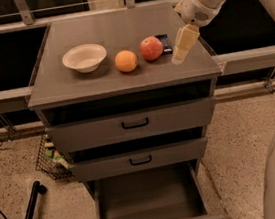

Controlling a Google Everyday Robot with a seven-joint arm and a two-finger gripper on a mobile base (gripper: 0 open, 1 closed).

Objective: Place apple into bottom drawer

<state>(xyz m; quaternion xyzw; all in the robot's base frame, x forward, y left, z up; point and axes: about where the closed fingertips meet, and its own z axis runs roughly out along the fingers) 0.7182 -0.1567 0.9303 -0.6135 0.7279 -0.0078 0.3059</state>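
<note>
The red apple (151,48) sits on the grey cabinet top (117,28), right of the orange (126,61). My gripper (181,50) hangs above the top's right part, a short way right of the apple and apart from it, pointing down-left. It holds nothing. The bottom drawer (149,198) is pulled open below, its grey inside bare.
A white bowl (85,57) stands left of the orange. A small dark packet (163,43) lies just behind and right of the apple. Two upper drawers with black handles (135,124) are slightly out. A wire basket (50,158) and a black pole (28,216) are on the floor at left.
</note>
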